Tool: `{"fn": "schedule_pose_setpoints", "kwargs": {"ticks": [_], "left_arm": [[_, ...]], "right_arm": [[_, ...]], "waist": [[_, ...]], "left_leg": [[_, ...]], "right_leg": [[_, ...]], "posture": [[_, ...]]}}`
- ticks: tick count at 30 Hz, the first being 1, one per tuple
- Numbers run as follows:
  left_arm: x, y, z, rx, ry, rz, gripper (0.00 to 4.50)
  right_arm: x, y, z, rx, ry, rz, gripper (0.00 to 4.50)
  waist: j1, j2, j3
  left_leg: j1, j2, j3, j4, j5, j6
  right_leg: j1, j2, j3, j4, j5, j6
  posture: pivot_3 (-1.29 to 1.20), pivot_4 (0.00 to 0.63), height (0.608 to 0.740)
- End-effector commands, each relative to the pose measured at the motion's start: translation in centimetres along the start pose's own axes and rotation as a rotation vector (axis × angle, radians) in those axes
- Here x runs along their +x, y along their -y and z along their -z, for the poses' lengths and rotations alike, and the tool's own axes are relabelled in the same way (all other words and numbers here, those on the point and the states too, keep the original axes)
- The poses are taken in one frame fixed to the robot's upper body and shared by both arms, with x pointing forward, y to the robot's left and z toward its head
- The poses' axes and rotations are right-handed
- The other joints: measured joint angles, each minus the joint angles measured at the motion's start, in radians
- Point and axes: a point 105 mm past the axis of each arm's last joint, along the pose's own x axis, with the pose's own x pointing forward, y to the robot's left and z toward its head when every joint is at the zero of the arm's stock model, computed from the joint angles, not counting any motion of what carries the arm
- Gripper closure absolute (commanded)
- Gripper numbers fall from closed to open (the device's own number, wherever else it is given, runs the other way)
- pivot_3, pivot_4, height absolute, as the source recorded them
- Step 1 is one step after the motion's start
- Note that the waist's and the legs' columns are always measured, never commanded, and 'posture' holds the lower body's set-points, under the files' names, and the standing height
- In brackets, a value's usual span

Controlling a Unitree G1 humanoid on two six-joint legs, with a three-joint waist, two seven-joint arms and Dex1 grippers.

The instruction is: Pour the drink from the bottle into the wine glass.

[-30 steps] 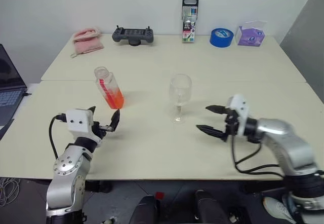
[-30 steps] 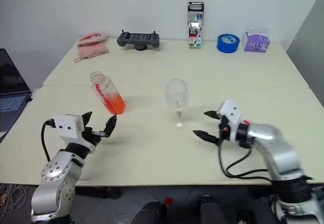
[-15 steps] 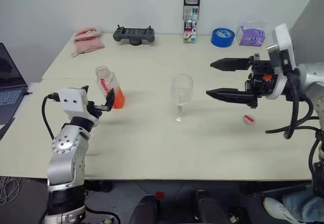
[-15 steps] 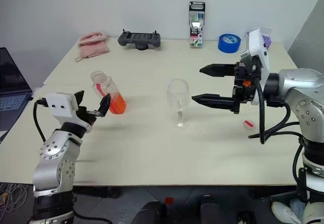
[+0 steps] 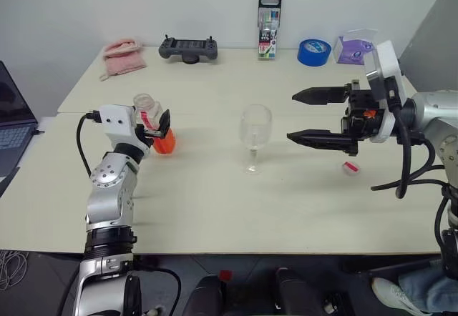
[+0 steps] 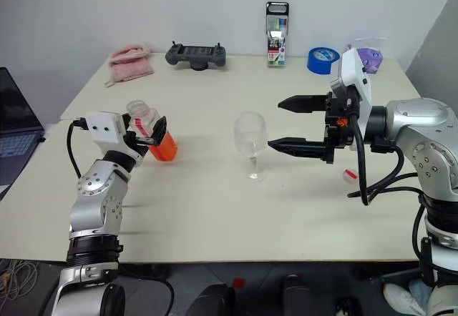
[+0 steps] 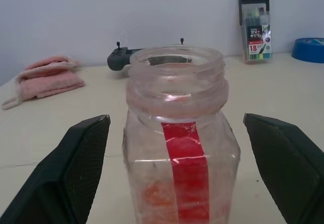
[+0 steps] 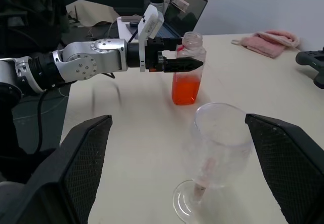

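The uncapped bottle (image 7: 179,148) is seen upright between the spread, non-gripping fingers of the left gripper (image 5: 152,125). The wine glass (image 5: 255,136) is observed just beyond the right gripper (image 5: 304,116), whose fingers are released, nothing grasped.

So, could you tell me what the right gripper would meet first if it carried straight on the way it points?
Probably the wine glass: the right gripper, fingers open, faces its bowl, with the bottle farther behind.

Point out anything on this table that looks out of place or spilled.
No spill shows. One oddity: a small pinkish-white cap lies loose on the table, right of the wine glass, while the bottle stands uncapped, mouth open, between the open left gripper's fingers.
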Motion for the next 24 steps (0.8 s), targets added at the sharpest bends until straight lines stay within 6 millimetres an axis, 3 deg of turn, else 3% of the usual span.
{"fn": "schedule_pose_setpoints", "kwargs": {"ticks": [1, 4, 8, 10, 13, 16, 24], "left_arm": [[0.5, 0.2, -1.3, 0.028, 0.055, 0.018, 0.0], [0.7, 0.1, -1.1, 0.03, 0.048, 0.013, 0.61], [0.8, -0.1, -1.4, 0.037, 0.058, 0.015, 1.92], [1.1, -0.2, -2.5, 0.058, 0.083, 0.03, 2.55], [1.8, 1.5, -5.7, 0.15, 0.145, 0.159, 2.66], [2.3, 4.6, -8.8, 0.267, 0.202, 0.327, 2.67], [2.8, 9.9, -12.0, 0.58, 0.286, 0.565, 2.67]], "right_arm": [[-0.4, -0.2, -1.2, -0.067, 0.012, 0.012, 0.02], [-0.4, -0.2, -1.2, -0.069, 0.012, 0.021, 0.0], [-0.6, -0.1, -1.0, -0.064, 0.003, 0.041, 0.0], [-0.9, 0.4, -0.5, -0.062, 0.001, 0.094, 0.0], [-2.0, 0.9, 1.3, 0.004, -0.024, 0.192, 0.0], [-2.8, 0.0, 2.9, 0.051, -0.054, 0.221, 0.0], [-2.5, -1.1, 2.7, 0.051, -0.032, 0.231, 0.0]], "waist": [[0.0, 0.0, 0.0], [0.0, 0.0, 0.0], [0.0, 0.0, 0.0], [0.0, 0.0, 0.0], [0.0, -0.003, 0.001], [0.009, -0.003, 0.002], [0.011, -0.003, 0.002]], "left_leg": [[0.0, 0.0, 0.0, 0.0, 0.0, 0.0], [0.0, 0.0, 0.0, 0.0, 0.0, 0.0], [0.0, 0.0, -0.001, 0.0, 0.0, 0.0], [0.0, 0.0, -0.001, 0.0, 0.0, 0.0], [-0.001, 0.0, -0.001, 0.0, 0.0, 0.0], [-0.003, 0.0, -0.002, 0.0, 0.0, 0.0], [0.0, -0.001, 0.002, 0.0, 0.0, 0.0]], "right_leg": [[0.0, 0.0, 0.0, 0.0, 0.0, 0.0], [0.0, 0.0, 0.0, 0.0, 0.0, 0.0], [0.0, 0.0, 0.0, 0.0, 0.0, 0.0], [0.0, 0.0, 0.0, 0.0, 0.0, 0.0], [0.0, 0.0, -0.001, 0.0, 0.0, 0.0], [-0.001, 0.0, -0.002, 0.0, 0.0, 0.0], [0.0, 0.001, 0.001, 0.0, 0.0, 0.001]], "posture": [[0.0, 0.15, 0.74], [0.0, 0.15, 0.74], [0.0, 0.15, 0.74], [0.0, 0.15, 0.74], [0.0, 0.15, 0.74], [0.0, 0.15, 0.74], [0.0, 0.15, 0.74]]}}
